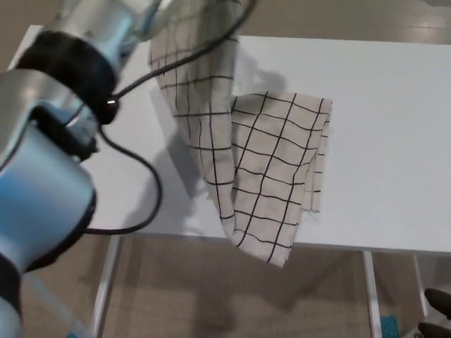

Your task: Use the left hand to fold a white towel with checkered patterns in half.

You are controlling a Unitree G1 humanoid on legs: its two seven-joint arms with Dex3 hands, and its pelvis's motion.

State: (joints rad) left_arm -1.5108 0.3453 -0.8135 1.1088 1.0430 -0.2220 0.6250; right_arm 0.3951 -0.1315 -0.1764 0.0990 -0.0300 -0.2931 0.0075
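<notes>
The white towel with a black checked pattern (275, 162) lies with its right half flat on the white table (387, 105). Its left half is lifted in a hanging sheet that runs up out of the top edge, near where my left forearm (77, 56) leaves the picture. My left hand itself is past that edge and does not show. The towel's near corner droops over the table's front edge. Only the dark tip of my right hand (437, 313) shows, low in the bottom right corner and far from the towel.
My silver and blue left arm with its black cable (134, 162) fills the left side and hides that end of the table. Below the table's front edge are its white legs (371, 296) and the tan floor.
</notes>
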